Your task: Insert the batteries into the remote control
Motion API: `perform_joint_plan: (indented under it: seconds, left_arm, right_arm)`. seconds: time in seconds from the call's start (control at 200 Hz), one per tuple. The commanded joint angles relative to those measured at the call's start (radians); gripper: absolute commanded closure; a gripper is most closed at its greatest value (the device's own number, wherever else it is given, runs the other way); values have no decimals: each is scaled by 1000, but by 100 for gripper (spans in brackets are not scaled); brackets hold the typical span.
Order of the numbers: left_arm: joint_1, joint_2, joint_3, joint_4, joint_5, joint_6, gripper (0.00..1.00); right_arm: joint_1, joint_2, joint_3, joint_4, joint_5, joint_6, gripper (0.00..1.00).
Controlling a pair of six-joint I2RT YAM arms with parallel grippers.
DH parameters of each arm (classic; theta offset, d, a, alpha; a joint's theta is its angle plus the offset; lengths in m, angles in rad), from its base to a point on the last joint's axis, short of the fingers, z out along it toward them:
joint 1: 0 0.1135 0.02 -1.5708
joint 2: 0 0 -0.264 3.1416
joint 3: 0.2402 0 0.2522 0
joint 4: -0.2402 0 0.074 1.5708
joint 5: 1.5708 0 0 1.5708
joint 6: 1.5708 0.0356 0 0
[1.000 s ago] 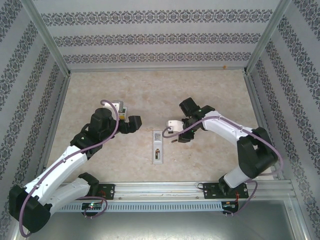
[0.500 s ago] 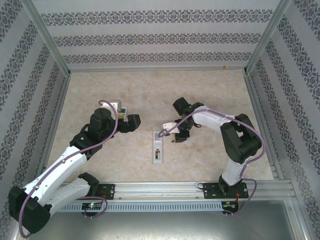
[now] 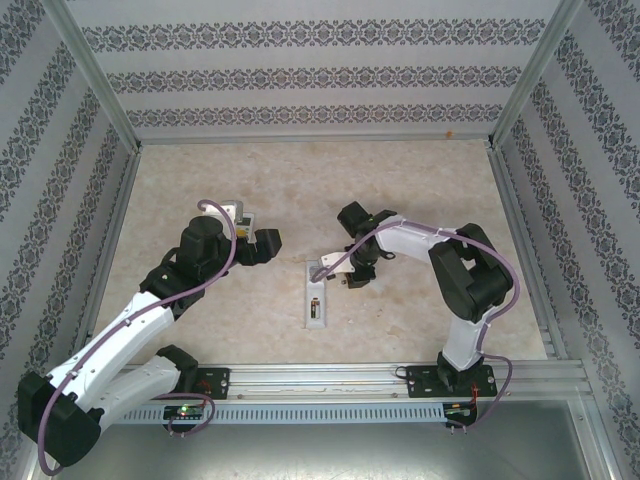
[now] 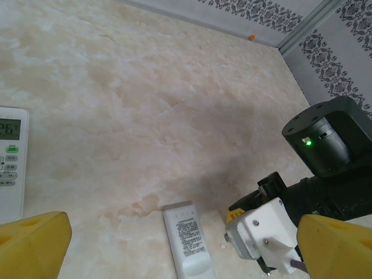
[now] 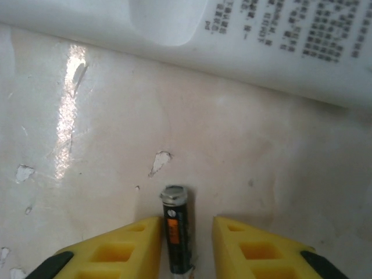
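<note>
**A:** Which way does the battery (image 5: 176,232) lie from the right hand (image 3: 346,279)?

**B:** Straight between its fingers (image 5: 119,250), flat on the desk (image 3: 300,180). Its long axis runs along the fingers, with the metal cap pointing out toward the remote (image 3: 316,295).

**A:** Is it held?

**B:** I wouldn't say so. The hand is narrow and one finger sits against the battery, but a strip of desk shows on the other side. It looks astride, not clamped.

**A:** And the remote?

**B:** Just beyond the cap, back up, with the printed label showing. From above it lies mid-desk, its length running from the arms' bases toward the far wall. The right hand is just beside its far half. A dark patch in its near half is probably the open bay, with a battery sitting in it.

**A:** So it's a short carry?

**B:** Short, I'd judge. But the battery lies roughly crosswise to the remote, so it likely needs turning to line up.

**A:** And the left hand (image 3: 270,243)?

**B:** Wide open and holding nothing, over the desk on the remote's other side. The right hand is clearly the nearer one.

**A:** What about the surface and the room?

**B:** The desk is pale, marbled and glossy, with a glare streak and chipped flecks near the battery, so a slim cylinder could roll. A display remote (image 4: 11,163) lies by the left arm. Patterned walls (image 3: 320,80) close in three sides.
</note>
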Motion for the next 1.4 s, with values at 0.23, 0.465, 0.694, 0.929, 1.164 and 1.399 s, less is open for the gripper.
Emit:
perform_joint_plan:
  seconds: [0.23,0.465,0.694,0.929,1.164,1.399]
  left_arm:
    - [6,-1,7,-58,37,-3,0]
    - [7,64,57,-84,-9,-49,0]
    - [6,189,161,-119,31,-76,0]
    - [16,294,244,-148,124,6,0]
    - [43,321,236,-126,232,53,0]
    - [52,269,212,-133,254,78,0]
  right_arm:
    - [14,-52,-29,22,54,86,83]
    - [55,-251,-17,96,65,728,87]
    - [140,-415,-108,92,72,1663,95]
    - [242,-401,-171,110,-34,2182,91]
    - [295,-241,-109,73,-20,2274,91]
    - [362,-74,27,24,18,2286,92]
